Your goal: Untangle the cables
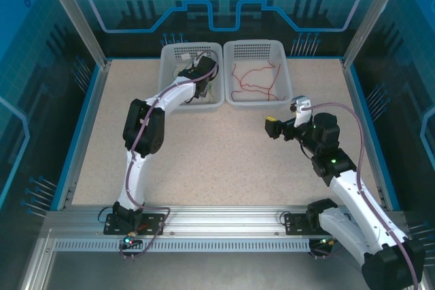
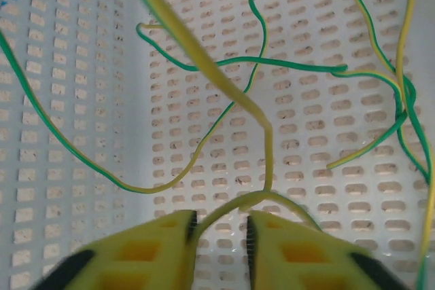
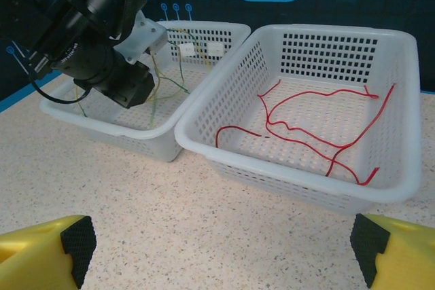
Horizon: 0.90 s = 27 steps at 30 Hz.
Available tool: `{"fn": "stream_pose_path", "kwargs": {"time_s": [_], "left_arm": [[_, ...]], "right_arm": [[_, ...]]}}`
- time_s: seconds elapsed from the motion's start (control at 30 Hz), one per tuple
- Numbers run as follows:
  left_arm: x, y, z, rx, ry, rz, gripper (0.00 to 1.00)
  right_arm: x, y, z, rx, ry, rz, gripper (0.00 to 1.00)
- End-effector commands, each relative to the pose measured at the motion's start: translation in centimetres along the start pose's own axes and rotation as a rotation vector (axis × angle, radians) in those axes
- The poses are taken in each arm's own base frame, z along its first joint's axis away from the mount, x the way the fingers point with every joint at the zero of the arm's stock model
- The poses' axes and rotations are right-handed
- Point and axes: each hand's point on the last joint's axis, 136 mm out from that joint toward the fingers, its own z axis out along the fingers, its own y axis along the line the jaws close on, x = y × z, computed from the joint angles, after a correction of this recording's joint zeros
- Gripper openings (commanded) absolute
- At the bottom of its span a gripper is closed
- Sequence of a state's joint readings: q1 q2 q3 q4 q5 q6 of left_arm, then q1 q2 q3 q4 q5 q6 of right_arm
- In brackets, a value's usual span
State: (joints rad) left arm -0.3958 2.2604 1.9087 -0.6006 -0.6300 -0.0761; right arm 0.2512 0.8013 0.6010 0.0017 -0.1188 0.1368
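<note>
- 2 baskets stand side by side at the far edge of the bench [image 1: 217, 154].
- Cables [image 2: 234, 96] lie in the left basket [image 1: 170, 52], and more cables [image 3: 312, 91] in the right basket [image 1: 285, 66].
- The left fingers [image 2: 149, 249] are inside the left basket.
- The right fingers [image 3: 41, 256] hang before the right basket.

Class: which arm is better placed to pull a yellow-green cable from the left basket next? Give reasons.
Left. The left gripper is inside the left basket, a yellow-green cable between its parted fingers. The right gripper hangs open over the table, outside that basket.
</note>
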Motion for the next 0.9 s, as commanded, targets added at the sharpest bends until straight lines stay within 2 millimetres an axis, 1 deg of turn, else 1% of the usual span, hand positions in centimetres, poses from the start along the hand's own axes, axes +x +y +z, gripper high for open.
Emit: {"fn": "stream_pose_path", "kwargs": {"time_s": [0.0, 0.03, 0.1, 0.13, 0.2, 0.23, 0.33, 0.4, 0.43, 0.5, 0.6, 0.67, 0.7, 0.8, 0.87], "left_arm": [[-2.4, 0.6, -2.6, 0.031, -0.078, -0.040, 0.47], [-3.0, 1.0, -3.5, 0.034, -0.101, -0.052, 0.51], [-4.3, 1.9, -5.5, 0.041, -0.150, -0.074, 0.80], [-5.0, 2.5, -6.7, 0.046, -0.179, -0.085, 0.88], [-6.0, 3.5, -8.9, 0.059, -0.222, -0.105, 0.91], [-6.4, 4.1, -10.0, 0.061, -0.244, -0.117, 0.99], [-7.0, 5.3, -13.4, 0.104, -0.303, -0.139, 0.99], [-6.7, 5.8, -15.4, 0.150, -0.339, -0.159, 0.99], [-6.5, 6.0, -16.5, 0.180, -0.358, -0.165, 0.99], [-5.4, 6.9, -17.8, 0.194, -0.379, -0.191, 0.99], [-3.4, 8.2, -19.9, 0.225, -0.420, -0.226, 0.99], [-1.5, 9.0, -21.0, 0.245, -0.455, -0.246, 0.99], [-0.8, 9.5, -21.7, 0.251, -0.482, -0.260, 0.99], [2.1, 10.8, -22.6, 0.256, -0.569, -0.293, 0.99], [4.5, 11.5, -22.6, 0.243, -0.625, -0.317, 0.99]], "right_arm": [[-1.1, 0.3, -0.3, 0.006, -0.040, -0.037, 1.00], [-1.2, 0.3, -0.4, 0.007, -0.046, -0.041, 1.00], [-1.5, 0.2, -0.6, 0.014, -0.054, -0.046, 1.00], [-1.5, 0.2, -0.7, 0.016, -0.055, -0.047, 1.00], [-1.6, 0.1, -0.8, 0.017, -0.059, -0.048, 1.00], [-1.6, 0.2, -0.8, 0.016, -0.059, -0.045, 1.00], [-1.7, 0.2, -1.0, 0.015, -0.073, -0.039, 1.00], [-1.8, 0.2, -1.1, 0.017, -0.082, -0.034, 1.00], [-1.8, 0.2, -1.1, 0.015, -0.088, -0.036, 1.00], [-2.1, 0.2, -1.2, 0.018, -0.097, -0.039, 1.00], [-2.4, 0.0, -1.2, 0.029, -0.109, -0.052, 1.00], [-2.4, -0.5, -1.3, 0.061, -0.114, -0.056, 1.00], [-2.5, -0.8, -1.3, 0.077, -0.119, -0.059, 1.00], [-2.0, -2.0, -1.4, 0.145, -0.140, -0.069, 1.00], [-1.4, -3.2, -1.4, 0.208, -0.151, -0.069, 1.00]]}}
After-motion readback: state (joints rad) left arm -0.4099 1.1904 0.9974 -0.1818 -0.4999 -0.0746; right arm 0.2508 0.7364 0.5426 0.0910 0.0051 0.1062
